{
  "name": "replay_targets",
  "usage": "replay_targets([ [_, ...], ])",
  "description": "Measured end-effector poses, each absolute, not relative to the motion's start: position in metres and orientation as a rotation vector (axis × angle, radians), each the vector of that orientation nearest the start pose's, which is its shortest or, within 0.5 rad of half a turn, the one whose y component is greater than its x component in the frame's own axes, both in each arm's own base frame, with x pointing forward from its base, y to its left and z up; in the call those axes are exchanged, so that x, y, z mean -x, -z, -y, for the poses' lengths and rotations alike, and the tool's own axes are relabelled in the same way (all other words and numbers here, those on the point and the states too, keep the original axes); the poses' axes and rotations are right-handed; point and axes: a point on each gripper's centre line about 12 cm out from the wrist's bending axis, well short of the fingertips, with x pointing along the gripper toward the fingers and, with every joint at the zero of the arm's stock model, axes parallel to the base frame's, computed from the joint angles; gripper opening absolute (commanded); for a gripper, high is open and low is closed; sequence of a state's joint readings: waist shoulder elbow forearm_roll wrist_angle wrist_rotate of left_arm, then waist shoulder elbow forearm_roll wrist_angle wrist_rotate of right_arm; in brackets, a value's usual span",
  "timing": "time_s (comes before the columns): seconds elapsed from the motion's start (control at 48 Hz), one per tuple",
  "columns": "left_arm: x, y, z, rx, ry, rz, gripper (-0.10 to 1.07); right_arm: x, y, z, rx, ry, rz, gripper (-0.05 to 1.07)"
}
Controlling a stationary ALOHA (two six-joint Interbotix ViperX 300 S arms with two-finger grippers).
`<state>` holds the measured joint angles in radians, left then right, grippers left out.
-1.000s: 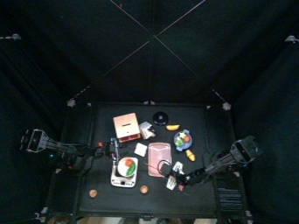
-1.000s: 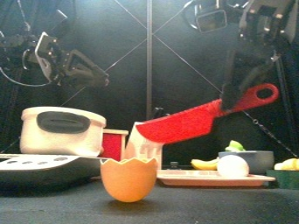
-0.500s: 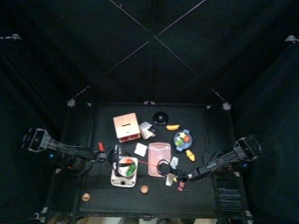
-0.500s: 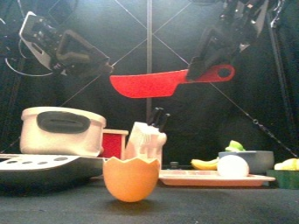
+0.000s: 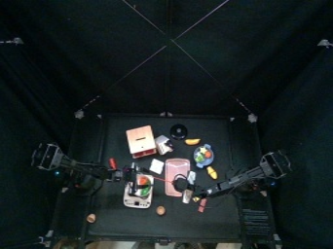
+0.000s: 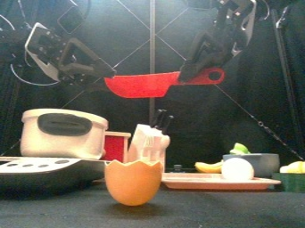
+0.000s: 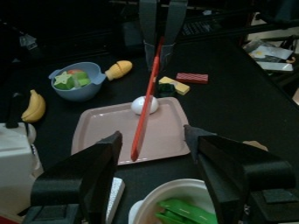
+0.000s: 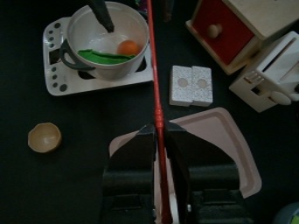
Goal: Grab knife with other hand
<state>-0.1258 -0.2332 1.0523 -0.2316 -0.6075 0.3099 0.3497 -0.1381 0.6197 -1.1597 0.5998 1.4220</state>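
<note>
Red knife (image 6: 152,84) held level in the air above the table, handle clamped in the right gripper (image 8: 156,150), blade pointing toward the left gripper (image 7: 156,143). Left gripper jaws spread wide, blade tip between them, not touching. Below the knife: pink tray (image 7: 105,122) with a white egg (image 7: 145,104), eggshell cup (image 6: 132,183) in front.

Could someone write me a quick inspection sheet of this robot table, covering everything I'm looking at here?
Surface: black table, crowded.
Job's things: red knife held level in the air by its handle.
Clutter: pink tray with an egg, bowl of food, banana, eggshell cup.
Claws: right claw shut on knife; left claw open, blade tip between its jaws.
Cables: seen at the arms.
Surroundings: black curtains.
</note>
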Motion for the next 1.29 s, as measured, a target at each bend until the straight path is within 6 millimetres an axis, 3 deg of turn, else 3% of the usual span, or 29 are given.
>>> replay_targets([
  [0.208,-0.31,-0.185,0.017,-0.149,-0.012,-0.227,0.82,-0.356,-0.223,-0.065,-0.001,0.296,-0.639,0.44],
  [0.688,-0.313,-0.187,0.015,-0.189,-0.01,-0.185,0.4,-0.355,-0.214,-0.06,-0.005,0.312,-0.664,0.48],
  [0.792,-0.313,-0.187,0.017,-0.205,0.006,-0.18,0.39,-0.356,-0.213,-0.059,-0.026,0.315,-0.672,0.59],
  [1.062,-0.313,-0.187,0.016,-0.203,0.004,-0.175,0.39,-0.352,-0.206,-0.063,-0.05,0.256,-0.68,1.02],
  [1.292,-0.313,-0.187,0.016,-0.204,0.005,-0.175,0.39,-0.34,-0.216,-0.06,-0.062,0.244,-0.656,1.04],
])
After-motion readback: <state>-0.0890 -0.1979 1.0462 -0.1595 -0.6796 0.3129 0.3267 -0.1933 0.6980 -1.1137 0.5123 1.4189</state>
